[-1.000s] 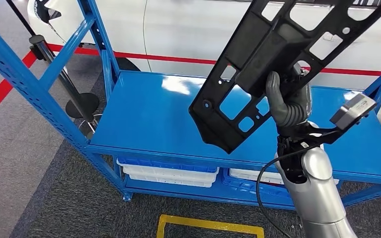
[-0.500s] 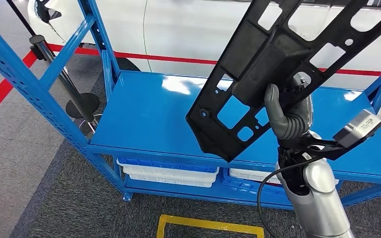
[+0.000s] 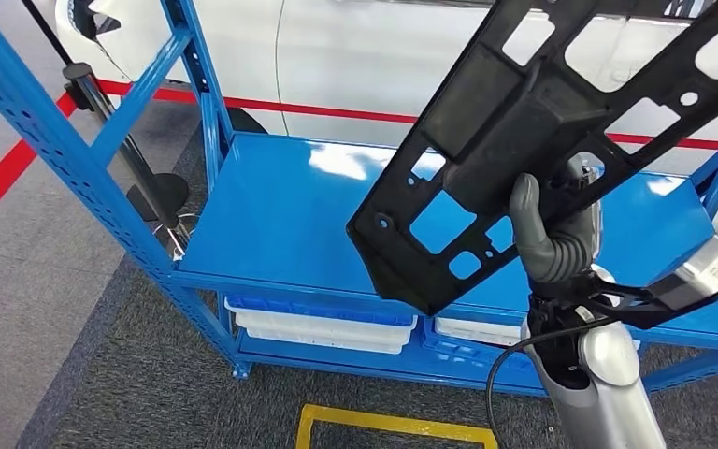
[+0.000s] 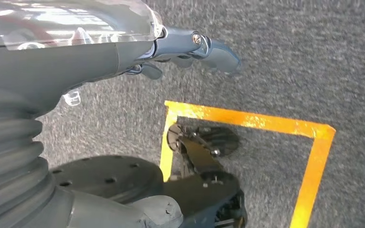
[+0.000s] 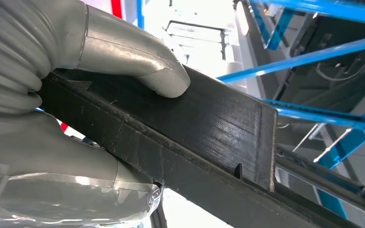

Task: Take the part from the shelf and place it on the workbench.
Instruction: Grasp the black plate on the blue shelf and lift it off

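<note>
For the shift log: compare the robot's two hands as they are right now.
The right hand is raised in front of the blue shelf and grips a black part, thumb pressed on its flat face; the left hand holds nothing.
The right hand sits up at shelf height; the left hand hangs low over grey carpet with a yellow floor marking.
Both have a grey ribbed cover at the wrist.

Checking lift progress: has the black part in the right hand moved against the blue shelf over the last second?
Yes. The black part has moved but not risen in the right hand; its lower corner sat behind the blue shelf's front edge and now sits at it.
</note>
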Controlling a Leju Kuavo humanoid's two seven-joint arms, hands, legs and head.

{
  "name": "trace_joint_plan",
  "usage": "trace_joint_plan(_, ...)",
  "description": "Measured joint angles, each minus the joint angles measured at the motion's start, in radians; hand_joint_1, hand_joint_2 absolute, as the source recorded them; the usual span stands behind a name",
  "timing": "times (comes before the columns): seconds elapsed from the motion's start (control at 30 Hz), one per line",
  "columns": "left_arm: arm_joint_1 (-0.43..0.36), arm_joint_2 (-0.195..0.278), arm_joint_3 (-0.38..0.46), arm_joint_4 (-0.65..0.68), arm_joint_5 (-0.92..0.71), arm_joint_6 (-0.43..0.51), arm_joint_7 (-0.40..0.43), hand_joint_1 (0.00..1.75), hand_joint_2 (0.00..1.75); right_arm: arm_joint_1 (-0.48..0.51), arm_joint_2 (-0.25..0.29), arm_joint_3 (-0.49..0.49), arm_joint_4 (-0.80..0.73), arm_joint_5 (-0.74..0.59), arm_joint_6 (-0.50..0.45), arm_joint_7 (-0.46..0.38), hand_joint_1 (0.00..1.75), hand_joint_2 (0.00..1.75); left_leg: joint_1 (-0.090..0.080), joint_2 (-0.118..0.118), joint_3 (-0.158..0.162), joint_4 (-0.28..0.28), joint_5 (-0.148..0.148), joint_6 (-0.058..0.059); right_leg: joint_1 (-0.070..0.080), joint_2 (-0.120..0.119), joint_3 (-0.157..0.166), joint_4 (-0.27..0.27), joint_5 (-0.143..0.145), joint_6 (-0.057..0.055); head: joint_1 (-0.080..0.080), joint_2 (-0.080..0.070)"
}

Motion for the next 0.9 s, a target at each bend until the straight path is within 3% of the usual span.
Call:
trace_joint_plan(0.07, 0.004, 0.002, 0.000, 0.002, -0.004, 0.003, 0.001, 0.00, 1.75, 0.025, 0.000, 0.000, -0.007, 0.006, -0.005, -0.006, 1.75, 1.75, -0.001, 0.000, -0.005, 0.003, 0.001, 0.001, -0.001, 0.000, -0.044, 0.119, -0.053, 0.003, 0.001, 0.000)
trace_joint_plan(0.1, 0.006, 0.002, 0.000, 0.003, -0.006, 0.005, 0.003, 0.00, 1.75, 0.037, 0.000, 0.000, -0.011, 0.008, -0.009, -0.009, 1.75, 1.75, 0.000, 0.000, -0.007, 0.005, 0.001, 0.000, -0.002, 0.000, -0.047, 0.137, -0.052, 0.005, 0.001, 0.000)
trace_joint_plan(0.13, 0.007, 0.003, 0.000, 0.004, -0.007, 0.007, 0.006, 0.00, 1.75, 0.048, 0.000, 0.000, -0.014, 0.009, -0.012, -0.011, 1.75, 1.75, 0.000, 0.000, -0.010, 0.009, 0.002, -0.001, -0.004, 0.000, -0.031, 0.117, -0.033, 0.005, 0.001, 0.000)
trace_joint_plan(0.2, 0.010, 0.003, 0.000, 0.006, -0.009, 0.012, 0.012, 0.00, 1.75, 0.066, 0.000, 0.000, -0.024, 0.009, -0.017, -0.016, 1.75, 1.75, 0.002, -0.001, -0.015, 0.018, 0.001, -0.008, -0.008, -0.002, 0.046, -0.012, 0.020, 0.004, 0.001, 0.000)
trace_joint_plan(0.27, 0.011, 0.005, -0.001, 0.007, -0.012, 0.016, 0.018, 0.00, 1.75, 0.086, 0.000, 0.000, -0.035, 0.009, -0.020, -0.022, 1.75, 1.75, 0.001, -0.003, -0.018, 0.023, 0.002, -0.021, -0.004, 0.000, 0.100, -0.107, 0.048, -0.004, 0.000, 0.000)
trace_joint_plan(0.4, 0.013, 0.011, -0.005, 0.009, -0.018, 0.024, 0.026, 0.00, 1.75, 0.124, 0.000, -0.002, -0.048, 0.008, -0.024, -0.025, 1.75, 1.75, 0.001, -0.004, -0.025, 0.027, 0.007, -0.049, 0.004, 0.004, 0.092, -0.120, 0.057, -0.035, 0.000, 0.000)
trace_joint_plan(0.47, 0.014, 0.015, -0.007, 0.010, -0.020, 0.026, 0.027, 0.00, 1.75, 0.136, 0.000, -0.003, -0.052, 0.008, -0.023, -0.025, 1.75, 1.75, 0.004, -0.003, -0.044, 0.073, -0.040, -0.058, 0.002, 0.002, 0.082, -0.123, 0.069, -0.054, -0.003, 0.000)
trace_joint_plan(0.57, 0.014, 0.018, -0.008, 0.011, -0.021, 0.026, 0.029, 0.00, 1.75, 0.153, 0.000, -0.004, -0.054, 0.007, -0.015, -0.026, 1.75, 1.75, 0.005, -0.001, -0.098, 0.251, -0.163, -0.065, 0.009, -0.002, 0.059, -0.122, 0.086, -0.069, -0.007, 0.000)
trace_joint_plan(0.6, 0.014, 0.019, -0.009, 0.011, -0.022, 0.027, 0.029, 0.00, 1.75, 0.158, 0.000, -0.004, -0.054, 0.007, -0.012, -0.026, 1.75, 1.75, 0.005, -0.001, -0.102, 0.290, -0.180, -0.065, 0.012, -0.002, 0.050, -0.121, 0.092, -0.071, -0.007, 0.000)
trace_joint_plan(0.63, 0.014, 0.020, -0.010, 0.012, -0.024, 0.027, 0.029, 0.00, 1.75, 0.163, 0.000, -0.005, -0.054, 0.007, -0.009, -0.025, 1.75, 1.75, 0.004, -0.001, -0.090, 0.294, -0.176, -0.063, 0.015, -0.003, 0.042, -0.119, 0.097, -0.071, -0.007, 0.000)
trace_joint_plan(0.67, 0.014, 0.021, -0.011, 0.012, -0.026, 0.027, 0.029, 0.00, 1.75, 0.166, 0.000, -0.006, -0.054, 0.006, -0.007, -0.025, 1.75, 1.75, 0.003, -0.001, -0.055, 0.255, -0.156, -0.057, 0.019, -0.003, 0.035, -0.117, 0.102, -0.071, -0.007, 0.000)
trace_joint_plan(0.77, 0.012, 0.029, -0.014, 0.013, -0.029, 0.028, 0.030, 0.00, 1.75, 0.172, 0.000, -0.007, -0.062, 0.006, -0.004, -0.026, 1.75, 1.75, -0.009, -0.001, 0.081, 0.053, -0.101, -0.030, 0.023, -0.002, 0.023, -0.115, 0.116, -0.066, -0.007, 0.000)
trace_joint_plan(0.83, 0.011, 0.034, -0.016, 0.013, -0.030, 0.028, 0.029, 0.00, 1.75, 0.175, 0.000, -0.008, -0.066, 0.006, -0.002, -0.026, 1.75, 1.75, -0.017, -0.001, 0.104, 0.004, -0.096, -0.021, 0.020, -0.004, 0.021, -0.116, 0.126, -0.054, -0.007, 0.000)
trace_joint_plan(0.9, 0.010, 0.033, -0.018, 0.014, -0.030, 0.028, 0.029, 0.00, 1.75, 0.176, 0.000, -0.010, -0.069, 0.006, 0.000, -0.026, 1.75, 1.75, -0.018, 0.001, 0.098, -0.007, -0.079, -0.016, 0.017, -0.005, 0.019, -0.118, 0.134, -0.040, -0.007, 0.000)
